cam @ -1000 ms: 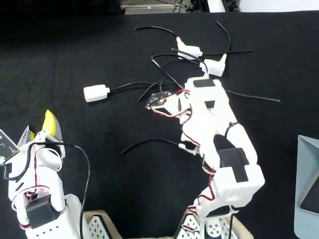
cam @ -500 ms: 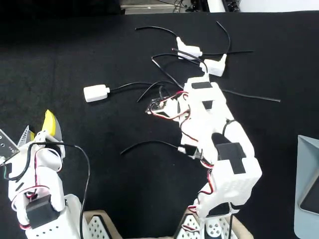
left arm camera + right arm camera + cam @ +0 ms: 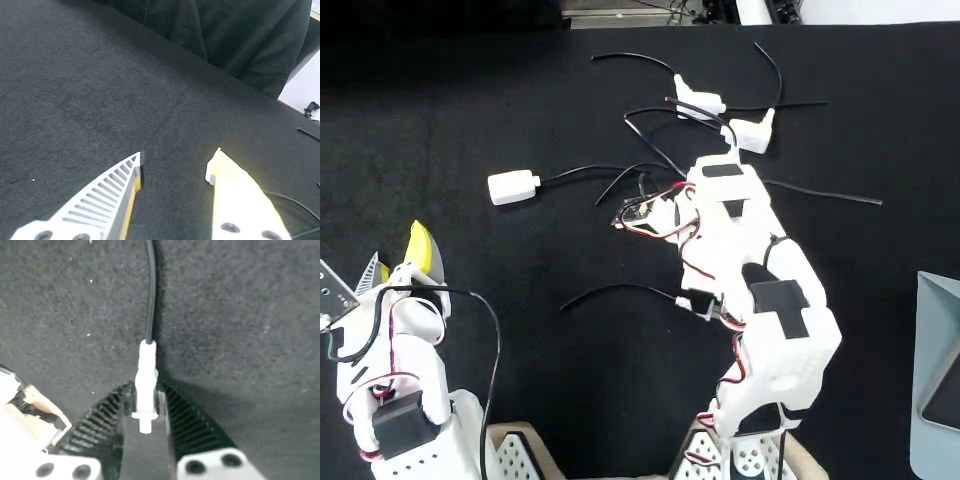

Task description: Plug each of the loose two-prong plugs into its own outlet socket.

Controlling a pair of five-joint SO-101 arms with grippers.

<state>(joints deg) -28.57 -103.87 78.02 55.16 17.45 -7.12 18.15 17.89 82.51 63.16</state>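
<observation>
My right gripper (image 3: 145, 396) is shut on a small white two-prong plug (image 3: 147, 367), whose black cord (image 3: 150, 285) runs straight away over the black cloth. In the high view this plug (image 3: 692, 299) sits under the middle of the right arm, and its cord (image 3: 610, 288) trails left. A white socket block (image 3: 512, 187) lies at the left-centre. Two more white blocks (image 3: 699, 100) (image 3: 751, 135) lie at the back among the cords. At the front left corner my left gripper (image 3: 396, 260) (image 3: 175, 167) stands open over bare cloth, holding nothing.
Several loose black cords (image 3: 820, 192) cross the back and centre of the table around the right arm. A grey tray (image 3: 932, 370) stands at the right edge. The back left corner of the black cloth (image 3: 470, 110) is bare.
The right arm has shifted slightly toward the front of the table, and its gripper has shut on the plug. The left arm has not moved.
</observation>
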